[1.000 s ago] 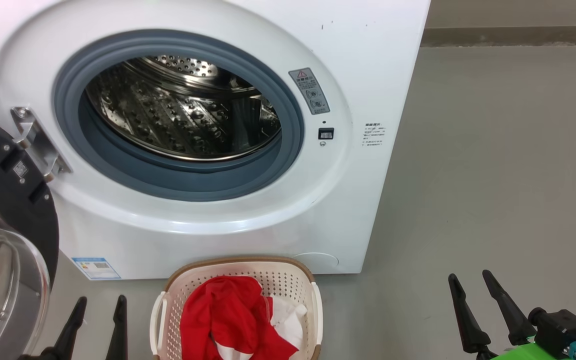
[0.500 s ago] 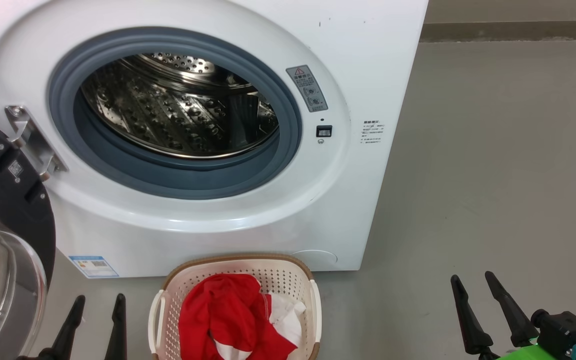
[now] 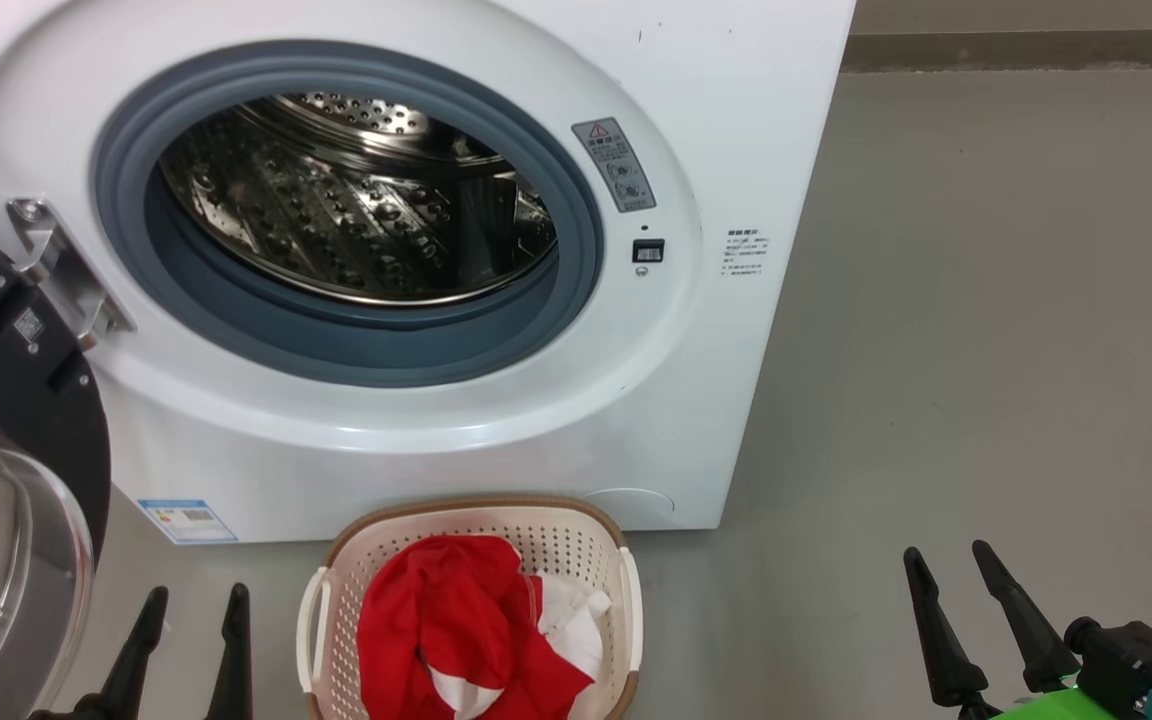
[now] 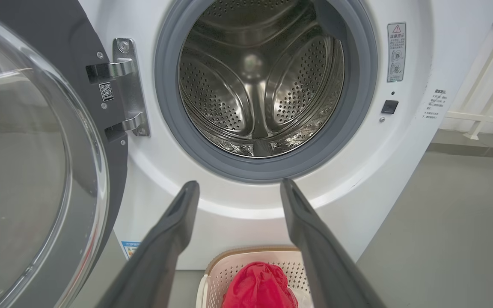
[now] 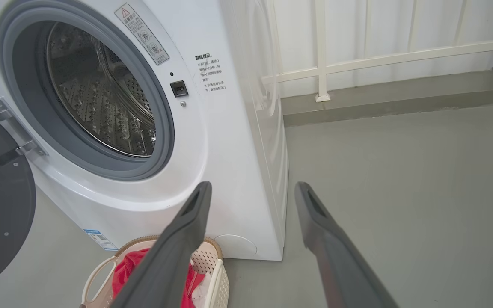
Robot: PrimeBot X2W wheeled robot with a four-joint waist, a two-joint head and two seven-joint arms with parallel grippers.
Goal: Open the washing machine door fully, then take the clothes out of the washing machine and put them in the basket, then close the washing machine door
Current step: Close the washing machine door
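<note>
Over the last second your whole body shifted; the things stayed put. Your left fingers [image 3: 141,640] and right fingers [image 3: 936,630] stayed spread apart. The red-and-white clothes [image 3: 456,620] lay in the basket [image 3: 566,545] between them, nearer the left fingers; the washing machine door [image 3: 26,400] hung open.

Smooth grey floor [image 3: 986,350], darker grey kerb [image 5: 400,96] along its far edge, white railing [image 5: 320,42] above it, pale wall [image 5: 422,21] behind, soft even light
</note>
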